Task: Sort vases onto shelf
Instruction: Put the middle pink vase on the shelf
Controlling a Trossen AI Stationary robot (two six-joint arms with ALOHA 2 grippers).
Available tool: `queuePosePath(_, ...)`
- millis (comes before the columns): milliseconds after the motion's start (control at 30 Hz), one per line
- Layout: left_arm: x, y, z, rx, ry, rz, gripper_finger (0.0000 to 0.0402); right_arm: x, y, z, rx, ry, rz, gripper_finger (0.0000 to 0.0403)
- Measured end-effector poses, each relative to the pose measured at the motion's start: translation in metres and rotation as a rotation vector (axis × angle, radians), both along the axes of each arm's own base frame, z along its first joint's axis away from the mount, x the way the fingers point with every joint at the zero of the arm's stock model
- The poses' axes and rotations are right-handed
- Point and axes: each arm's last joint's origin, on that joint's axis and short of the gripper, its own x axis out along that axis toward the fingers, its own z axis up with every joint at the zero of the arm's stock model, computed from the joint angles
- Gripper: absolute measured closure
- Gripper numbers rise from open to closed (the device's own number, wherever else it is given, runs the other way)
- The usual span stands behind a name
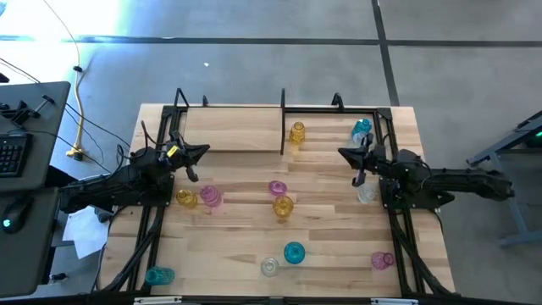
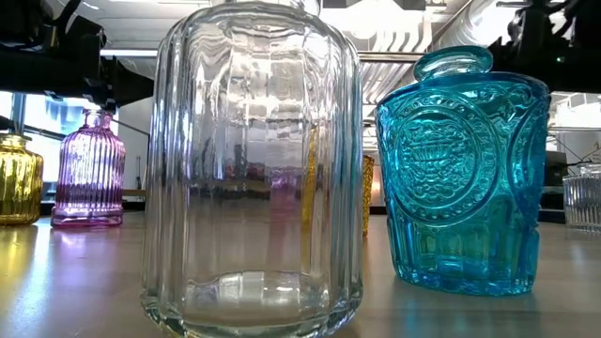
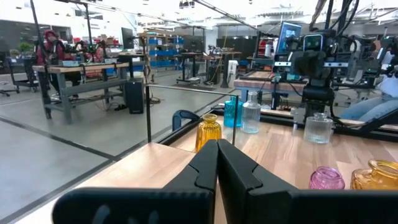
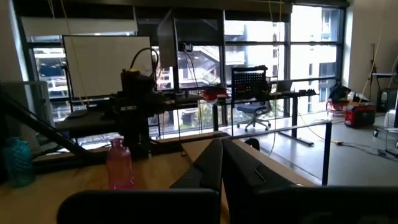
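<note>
The shelf (image 1: 237, 127), light boards in a black frame, stands along the table's far edge. An amber vase (image 1: 297, 133) and a teal vase (image 1: 362, 129) stand to the right of it. Several more vases stand on the table: amber (image 1: 186, 198) and pink (image 1: 210, 196) by the left arm, pink (image 1: 277, 188) and amber (image 1: 283, 206) in the middle, teal (image 1: 294, 252) and clear (image 1: 269, 267) near the front. My left gripper (image 1: 203, 151) is shut and empty at the left. At the right, my right gripper (image 1: 343, 153) is shut too, above a clear vase (image 1: 366, 193).
A pink vase (image 1: 382, 260) stands at the front right and a teal one (image 1: 158, 275) at the front left corner. In the low view the clear vase (image 2: 252, 169) and the teal vase (image 2: 465, 178) fill the foreground. Bare wood lies between the middle vases and the shelf.
</note>
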Motion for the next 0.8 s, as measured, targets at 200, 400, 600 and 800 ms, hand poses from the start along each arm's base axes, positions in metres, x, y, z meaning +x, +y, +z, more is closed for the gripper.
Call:
queuePosePath(200,0.000,0.000,0.000,0.014,0.002,0.002,0.0401,0.018,-0.003,0.018,0.003,0.058,0.000,0.0399)
queuePosePath(400,0.000,0.000,0.001,0.018,0.002,0.002,0.0401,0.045,-0.008,0.037,0.014,0.200,0.008,0.0343)
queuePosePath(600,0.000,0.000,0.001,0.026,0.007,0.002,0.0401,0.081,-0.011,0.050,0.048,0.356,0.069,0.0272)
queuePosePath(800,0.000,0.000,0.001,0.040,0.014,0.003,0.0401,0.120,-0.009,0.050,0.119,0.568,0.107,0.0228)
